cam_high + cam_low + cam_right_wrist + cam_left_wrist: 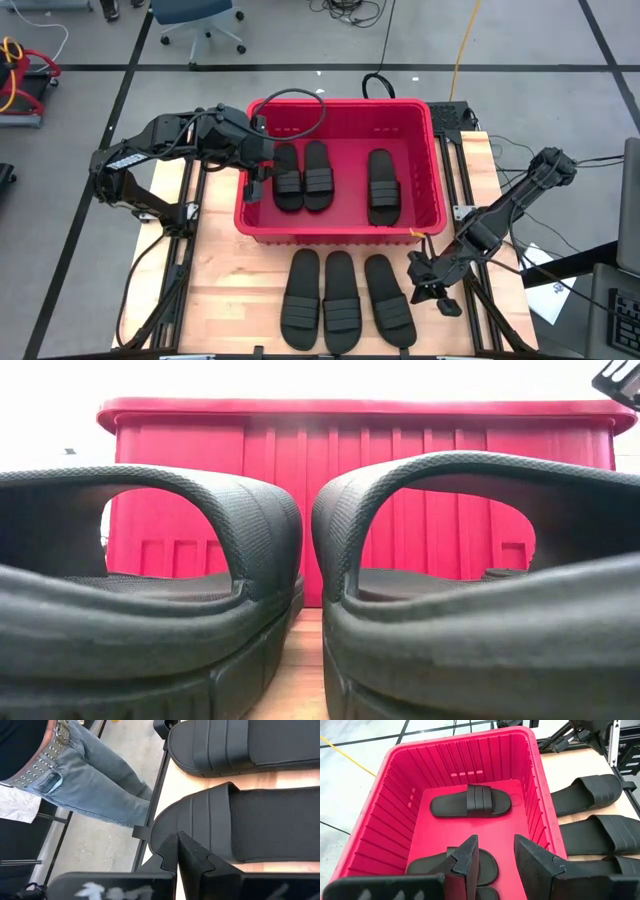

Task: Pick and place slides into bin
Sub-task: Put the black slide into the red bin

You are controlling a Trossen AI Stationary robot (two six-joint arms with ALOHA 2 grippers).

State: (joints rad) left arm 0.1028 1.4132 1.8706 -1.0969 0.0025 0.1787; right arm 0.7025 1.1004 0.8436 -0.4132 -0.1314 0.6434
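**Mara:** Nearest the table-level camera sit two of the black ribbed-strap rubber slide sandals, one (150, 590) beside the other (480, 590), their straps arching in front of the red ribbed plastic bin (360, 500).

**Tobin:** From above I count three sandals on the pale wooden table (240, 290) in front of the crate: left (300, 297), middle (339, 300), right (388, 297). Three more lie inside it, a pair (302, 175) by the left wall and a single (382, 186) toward the right.

**Mara:** So half done, I'd judge. Where are the arms?

**Tobin:** The right gripper (428, 276) hangs just beside the rightmost sandal on the table, fingers pressed together, holding nothing. The left gripper (495, 865) hovers over the crate's left side above the pair, jaws spread, nothing between them.

**Mara:** What worries you?

**Tobin:** Closed fingers can't take a strap; coming down as they are, they'd only shove the sandal into its neighbour, and those three lie close. A grip on the sole's edge instead of the strap could let the soft rubber slip out over the rim.

**Mara:** And a person in jeans (85, 775) stands right at the table's edge near that arm. A wide swing could be trouble.
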